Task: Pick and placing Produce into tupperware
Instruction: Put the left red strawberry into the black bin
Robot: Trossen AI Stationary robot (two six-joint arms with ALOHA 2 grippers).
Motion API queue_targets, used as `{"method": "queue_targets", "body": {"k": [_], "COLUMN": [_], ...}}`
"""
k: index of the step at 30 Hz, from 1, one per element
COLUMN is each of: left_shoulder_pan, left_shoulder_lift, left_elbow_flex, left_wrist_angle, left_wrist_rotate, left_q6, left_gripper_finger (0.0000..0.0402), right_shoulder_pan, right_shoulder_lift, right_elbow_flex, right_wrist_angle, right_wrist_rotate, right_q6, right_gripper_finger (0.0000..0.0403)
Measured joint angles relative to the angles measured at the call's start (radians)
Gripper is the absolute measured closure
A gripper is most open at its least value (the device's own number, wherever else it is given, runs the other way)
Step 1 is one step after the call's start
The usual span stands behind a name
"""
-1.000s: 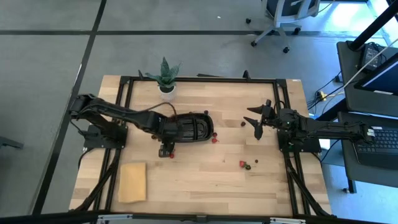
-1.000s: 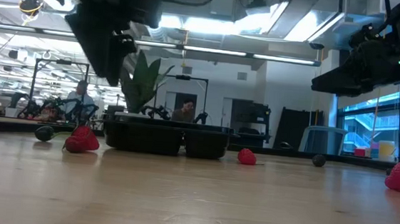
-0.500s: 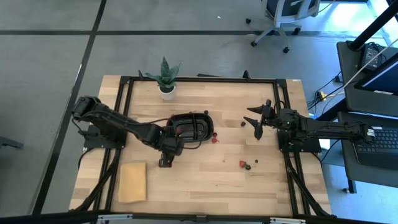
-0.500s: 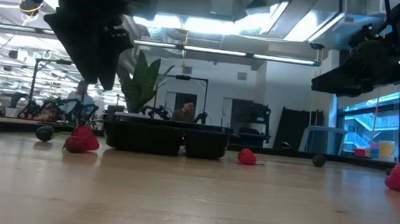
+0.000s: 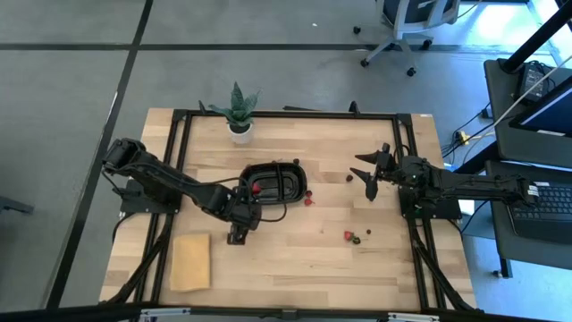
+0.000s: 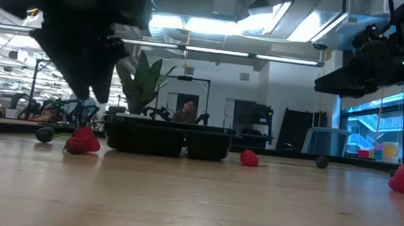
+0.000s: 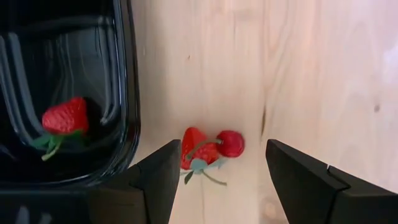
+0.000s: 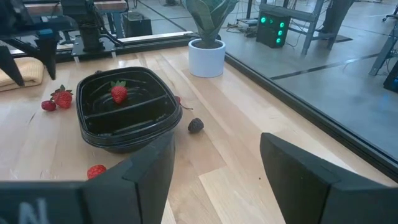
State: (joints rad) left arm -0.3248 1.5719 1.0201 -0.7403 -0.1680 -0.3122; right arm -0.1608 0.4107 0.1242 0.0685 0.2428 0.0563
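The black two-compartment tupperware (image 5: 277, 182) stands mid-table with one strawberry (image 7: 65, 117) in it. My left gripper (image 7: 217, 186) is open, pointing down just beside the tray's near rim. A strawberry and a small red round fruit (image 7: 210, 147) lie on the wood below, between its fingers, untouched. In the low view that gripper (image 6: 87, 61) hangs above this strawberry (image 6: 83, 140). My right gripper (image 5: 364, 176) waits open at the table's right, above the wood. More produce lies loose: two red pieces (image 5: 308, 199) by the tray, a dark berry (image 5: 349, 177), and a small cluster (image 5: 356, 236).
A potted green plant (image 5: 238, 114) stands at the far edge behind the tray. A flat tan block (image 5: 189, 261) lies near the front left. A black frame (image 5: 286, 114) runs round the table. Bare wood stretches between the tray and the cluster.
My left gripper has moved off the tupperware toward the table's near edge and gone lower, staying open. It now hangs over the strawberry beside the tray's near rim. The tray is uncovered and the strawberry in it shows.
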Motion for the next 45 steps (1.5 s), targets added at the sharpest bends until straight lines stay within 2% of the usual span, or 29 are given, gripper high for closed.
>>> {"method": "queue_targets", "body": {"k": [9, 15, 25, 32, 38, 45], "left_shoulder_pan": [-0.003, -0.006, -0.017, -0.045, -0.045, -0.039], "left_shoulder_lift": [0.0, 0.0, 0.002, 0.059, 0.118, 0.125], "left_elbow_flex": [-0.077, -0.079, -0.079, -0.079, -0.079, -0.078], "left_wrist_angle": [0.067, 0.084, 0.085, 0.104, 0.105, 0.097], "left_wrist_rotate": [0.0, -0.013, -0.092, -0.102, -0.104, -0.122], "left_q6": [0.083, 0.174, 0.306, 0.442, 0.454, 0.453], "left_gripper_finger": [0.0175, 0.0175, 0.0175, 0.0175, 0.0175, 0.0175], "right_shoulder_pan": [0.0, 0.0, 0.0, 0.0, 0.0, 0.0], "right_shoulder_lift": [0.0, 0.0, 0.0, 0.0, 0.0, 0.0], "right_elbow_flex": [0.0, 0.0, 0.0, 0.0, 0.0, 0.0], "right_wrist_angle": [0.0, 0.0, 0.0, 0.0, 0.0, 0.0], "right_wrist_rotate": [0.0, 0.0, 0.0, 0.0, 0.0, 0.0], "right_q6": [0.019, 0.041, 0.045, 0.045, 0.046, 0.047], "right_gripper_finger": [0.0165, 0.0165, 0.0165, 0.0165, 0.0165, 0.0165]}}
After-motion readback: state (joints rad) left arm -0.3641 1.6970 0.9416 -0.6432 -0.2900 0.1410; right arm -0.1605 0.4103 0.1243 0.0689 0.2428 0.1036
